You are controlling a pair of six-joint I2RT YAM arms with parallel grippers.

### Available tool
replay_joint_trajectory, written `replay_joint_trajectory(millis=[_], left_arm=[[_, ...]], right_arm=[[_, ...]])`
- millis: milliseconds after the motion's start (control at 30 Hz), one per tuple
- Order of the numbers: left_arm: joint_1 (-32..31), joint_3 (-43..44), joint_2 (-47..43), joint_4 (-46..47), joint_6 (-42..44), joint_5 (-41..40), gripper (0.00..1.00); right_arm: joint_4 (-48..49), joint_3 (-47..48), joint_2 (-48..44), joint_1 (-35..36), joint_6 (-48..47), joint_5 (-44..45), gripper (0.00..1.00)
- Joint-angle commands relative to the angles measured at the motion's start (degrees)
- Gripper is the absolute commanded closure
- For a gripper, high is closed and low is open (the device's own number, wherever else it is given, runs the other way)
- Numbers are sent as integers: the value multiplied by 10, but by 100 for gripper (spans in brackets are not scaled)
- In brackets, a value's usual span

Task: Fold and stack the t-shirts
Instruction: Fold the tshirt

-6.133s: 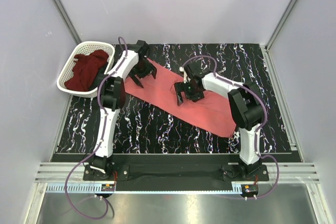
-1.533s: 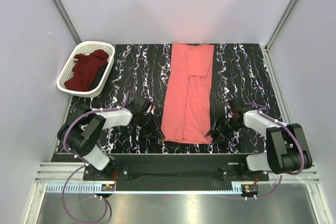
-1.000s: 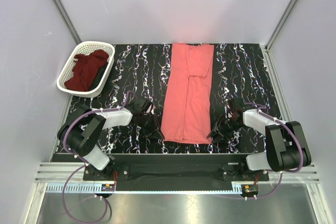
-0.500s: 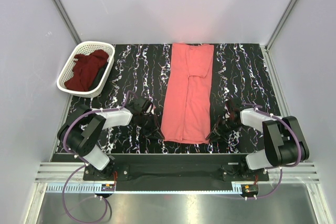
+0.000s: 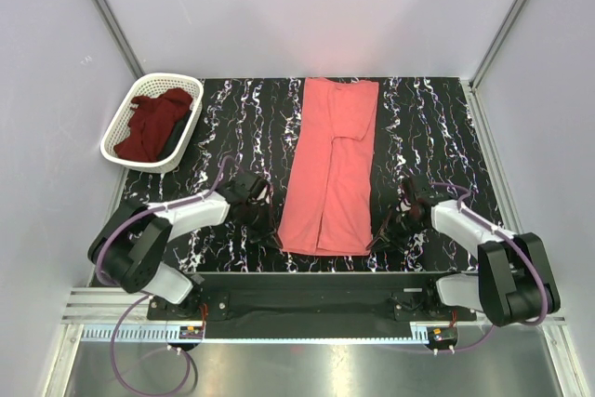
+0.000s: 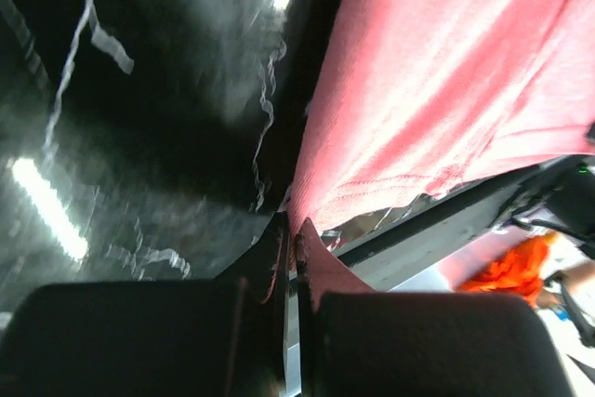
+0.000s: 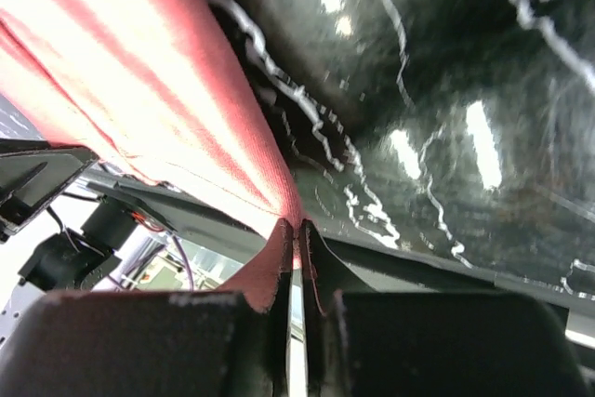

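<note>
Pink shirt (image 5: 330,169), folded into a long narrow strip, lies down the middle of the black marbled table (image 5: 232,127), running from the far edge almost to the near one. The left gripper (image 5: 273,238) is pinched tight on the strip's near left corner and the right gripper (image 5: 376,240) is pinched tight on its near right corner, both low over the tabletop. A crumpled maroon shirt (image 5: 153,123) sits in the white basket (image 5: 149,165) at the far left, well apart from the strip.
</note>
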Motion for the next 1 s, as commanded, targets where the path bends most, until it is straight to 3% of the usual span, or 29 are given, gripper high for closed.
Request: replay_joint_trajectory(millis=[0, 167, 300, 433, 667, 967], left_arm=[[-12, 40, -45, -68, 30, -50, 100], [-14, 127, -35, -120, 48, -62, 100], [-10, 255, 18, -183, 82, -89, 98], [19, 426, 109, -234, 115, -82, 94], [72, 633, 287, -282, 148, -62, 94], [129, 707, 394, -257, 144, -6, 96]], right_arm=[[-39, 3, -33, 6, 2, 10, 98], [-40, 54, -22, 6, 11, -23, 99], [-56, 147, 46, -1, -13, -12, 100], [-68, 265, 133, -27, -43, -7, 100], [-96, 420, 284, -59, -85, 8, 100], [-141, 605, 427, -73, -112, 13, 100]])
